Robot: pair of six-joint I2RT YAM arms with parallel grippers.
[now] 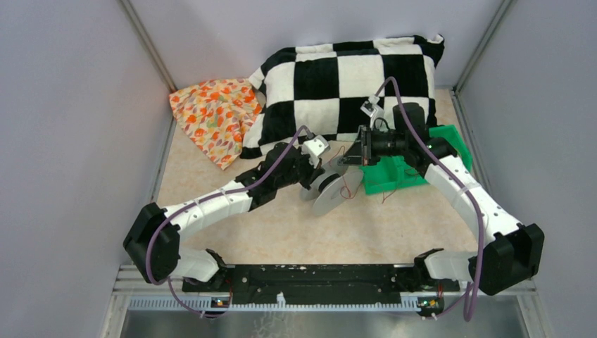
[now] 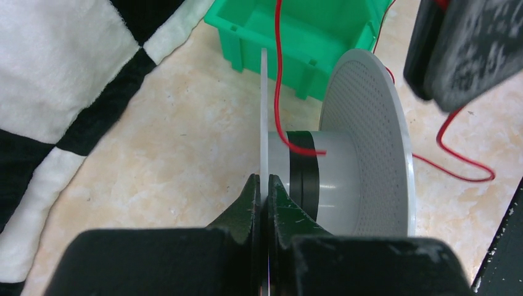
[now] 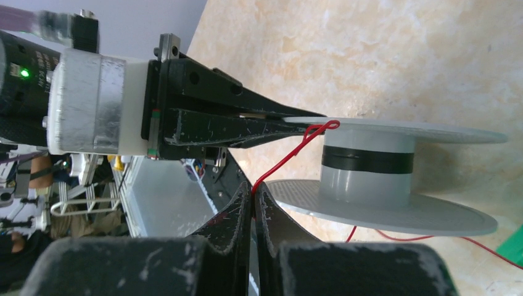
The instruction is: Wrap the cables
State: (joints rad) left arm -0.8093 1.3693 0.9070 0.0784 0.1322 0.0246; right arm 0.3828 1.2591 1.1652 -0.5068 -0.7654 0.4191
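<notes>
Beige tabletop (image 1: 281, 232) spreads under me, with a checkered pillow (image 1: 345, 77) along the far edge and a floral cloth (image 1: 211, 116) at the far left corner. My left gripper (image 2: 264, 185) is clamped tight on one flange of the grey spool (image 2: 364, 154) mid-table. My right gripper (image 3: 253, 191) pinches a red cable (image 3: 287, 157) that reaches the spool and ends loose by its flange. A green bin (image 1: 394, 176) sits just behind, toward the right edge.
</notes>
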